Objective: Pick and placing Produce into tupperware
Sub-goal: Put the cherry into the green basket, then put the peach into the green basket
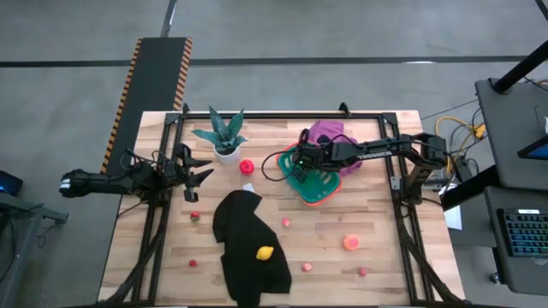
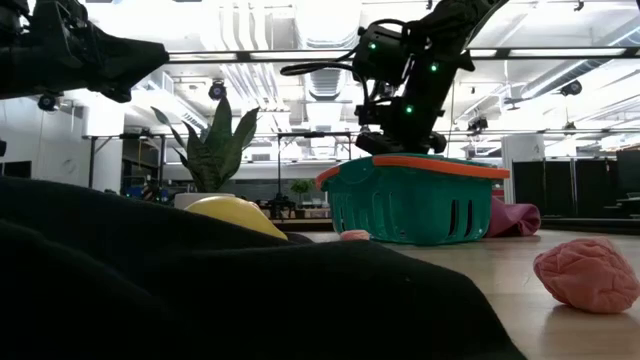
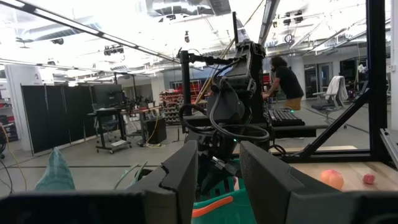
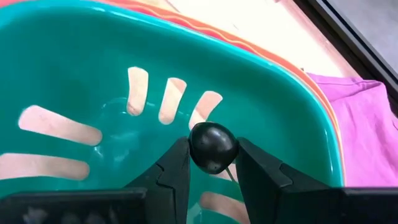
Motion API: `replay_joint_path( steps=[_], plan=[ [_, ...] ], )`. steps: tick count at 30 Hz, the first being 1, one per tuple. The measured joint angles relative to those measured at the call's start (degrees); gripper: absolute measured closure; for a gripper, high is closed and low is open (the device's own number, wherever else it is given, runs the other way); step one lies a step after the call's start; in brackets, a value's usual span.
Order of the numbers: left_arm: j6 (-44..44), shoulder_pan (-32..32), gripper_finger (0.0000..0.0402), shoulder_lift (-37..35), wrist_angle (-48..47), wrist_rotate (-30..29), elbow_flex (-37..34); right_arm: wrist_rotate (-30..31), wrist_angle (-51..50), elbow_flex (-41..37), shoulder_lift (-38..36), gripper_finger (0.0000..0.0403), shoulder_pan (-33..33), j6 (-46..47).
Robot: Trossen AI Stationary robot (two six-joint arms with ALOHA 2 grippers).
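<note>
Right tool holds a dark round piece over the teal tupperware.

The right tool [image 4: 212,163] hangs inside the tupperware [image 1: 318,190], which sits toward the far right of the surface [image 1: 385,248] beside a purple cloth [image 1: 330,133]; its fingers are closed on a small dark, glossy ball-shaped piece [image 4: 213,147]. The left tool [image 1: 199,168] waits, fingers spread and empty, above the left edge. Produce is scattered along the near half: a yellow piece [image 1: 265,252] on a black cloth [image 1: 248,248], an orange piece [image 1: 351,243] nearer the right.
</note>
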Motion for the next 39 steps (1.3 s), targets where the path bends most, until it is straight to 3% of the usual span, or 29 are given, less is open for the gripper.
replay_joint_path(
  steps=[16,29,39],
  plan=[
    [0.0,0.0,0.0294,0.0,0.0,0.0,0.0,0.1,1.6,-0.2,0.0,0.0299,0.0,0.0],
    [0.0,0.0,0.0294,0.0,0.0,0.0,0.0,0.0,1.5,-0.2,0.0,0.0247,0.0,0.0],
    [0.0,0.0,0.0294,0.0,0.0,0.0,0.0,-0.2,-1.2,1.4,-0.1,0.0236,0.0,-0.5]
  ],
)
